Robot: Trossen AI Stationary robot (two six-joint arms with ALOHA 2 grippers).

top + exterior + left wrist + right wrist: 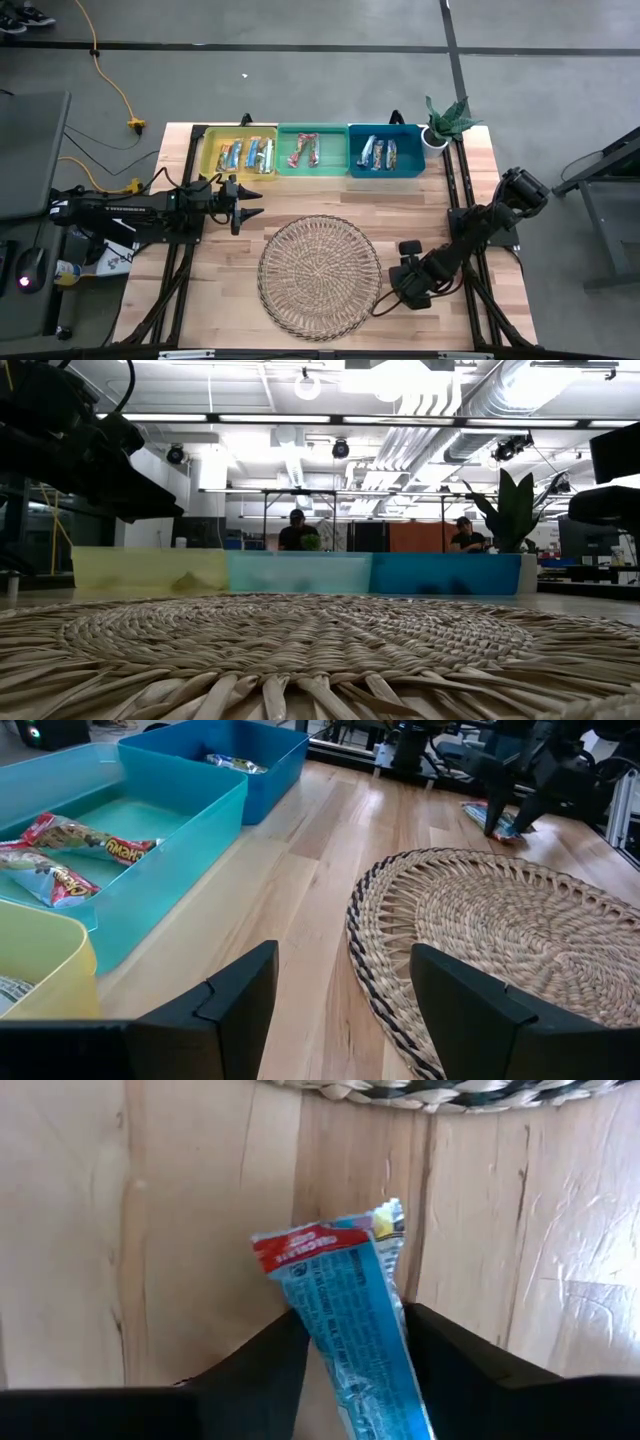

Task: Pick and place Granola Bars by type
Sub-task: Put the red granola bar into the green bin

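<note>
A bright blue granola bar with a red end lies on the wooden table just right of the round wicker tray. My right gripper points down over it, one finger on each side; from the left wrist view the bar shows under that gripper. More wrapped bars lie in the yellow, green and blue bins at the far edge. My left gripper waits open at the left, level, holding nothing. My right gripper pinches the blue bar by its two long sides between its two fingers, some way back from the red end. The fingers come from above, pointing down, and lie across the bar. The bar lies flat, low on the wood; whether it is lifted I cannot tell.
The wicker tray fills the table's middle, its rim close to the bar. The three bins stand in a row at the far edge, with a small potted plant at the far right corner. Bare wood lies between the tray and the bins.
</note>
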